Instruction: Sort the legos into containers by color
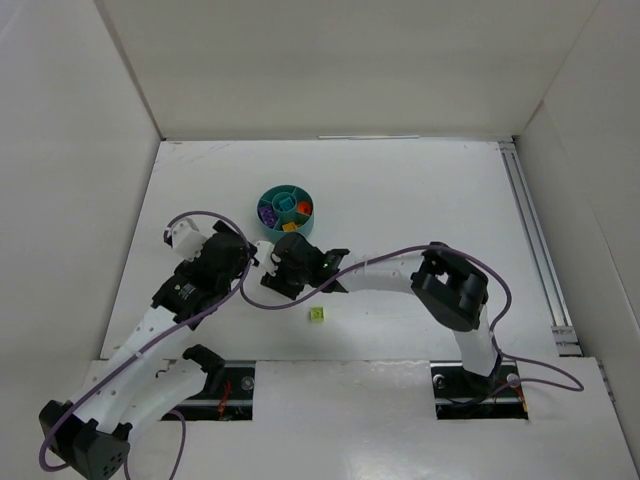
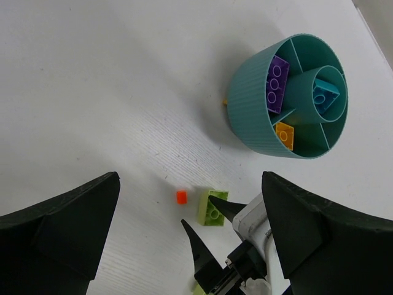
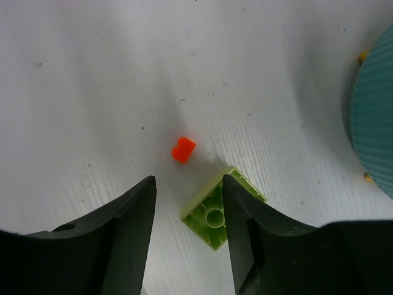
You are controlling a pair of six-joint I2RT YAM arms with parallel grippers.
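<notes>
The teal dish (image 1: 285, 209) stands at mid table and also shows in the left wrist view (image 2: 258, 117). It holds a purple brick (image 2: 276, 83), a teal brick (image 2: 324, 95) in the central well, and an orange brick (image 2: 284, 134). A lime green brick (image 3: 215, 215) lies upside down on the table beside a tiny orange-red piece (image 3: 183, 149). My right gripper (image 3: 189, 181) is open and low over the lime brick, with one finger above it. My left gripper (image 2: 190, 178) is open and empty, above the same spot. Both grippers (image 1: 255, 260) meet just below the dish.
A second lime green brick (image 1: 317, 315) lies alone nearer the arm bases. Small yellow bits (image 3: 368, 178) sit against the dish's outer wall (image 3: 374, 110). White walls enclose the table on three sides, with a rail (image 1: 535, 250) along the right.
</notes>
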